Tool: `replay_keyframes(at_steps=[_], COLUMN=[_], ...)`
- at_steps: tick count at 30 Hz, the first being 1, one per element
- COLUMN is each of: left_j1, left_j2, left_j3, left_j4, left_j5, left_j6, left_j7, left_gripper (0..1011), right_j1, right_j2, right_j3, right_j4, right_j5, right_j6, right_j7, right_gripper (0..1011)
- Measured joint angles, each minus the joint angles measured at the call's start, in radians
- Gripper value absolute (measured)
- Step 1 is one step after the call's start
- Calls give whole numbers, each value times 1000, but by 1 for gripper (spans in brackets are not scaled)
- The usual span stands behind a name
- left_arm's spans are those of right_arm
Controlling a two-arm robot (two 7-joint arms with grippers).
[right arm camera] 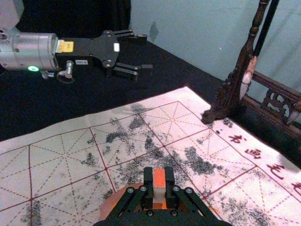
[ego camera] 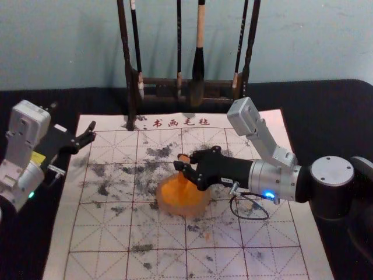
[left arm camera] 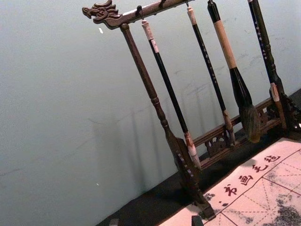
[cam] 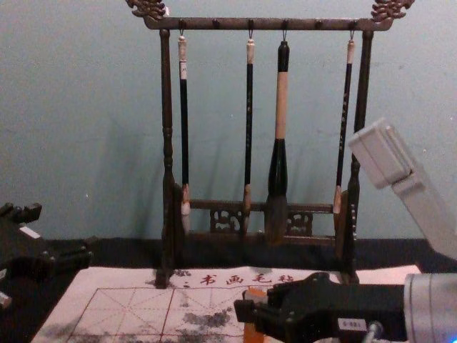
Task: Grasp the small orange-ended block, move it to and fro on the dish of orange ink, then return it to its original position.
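The small, straight-sided block (right arm camera: 159, 179) I have is bright orange on top, with a pale band in the middle of the side I see, and more orange shows lower down. It stands up tall and thin.

It is right between the tips of my right jaws (ego camera: 185, 165), which pinch it from both sides. One orange end pokes out above them, and some orange shows under them. The round, shallow dish of orange ink (ego camera: 199, 209) is just below my right jaws. I can't tell if the block touches the ink.

I count one block and one dish. One white mat with red lines and dark smudges (ego camera: 99, 233) lies under the dish. Past my right jaws stands one dark brown wooden rack (cam: 168, 143), and four brushes hang from it: three thin ones and one fat one (cam: 280, 107).

My left jaws (ego camera: 91, 133) are well apart from my right ones, off to their left, parked with their tips spread and nothing between them.
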Motion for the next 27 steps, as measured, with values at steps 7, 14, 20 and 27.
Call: replay_keyframes(at_steps=[7, 14, 20, 27], left_j1=[0, 0, 0, 0], left_j2=[0, 0, 0, 0], left_j3=[0, 0, 0, 0], left_j4=[0, 0, 0, 0], left_j5=[0, 0, 0, 0], left_j6=[0, 0, 0, 0], left_j7=[0, 0, 0, 0], left_gripper=[1001, 1001, 1001, 1001], right_j1=[6, 9, 8, 6], right_j2=[-9, -11, -11, -10], right_j3=[-4, -7, -8, -7], right_j4=[15, 20, 21, 19], right_j5=[-3, -8, -12, -18], right_j6=[4, 8, 8, 9], right_j7=[-11, -12, -18, -21], right_gripper=[127, 127, 127, 127])
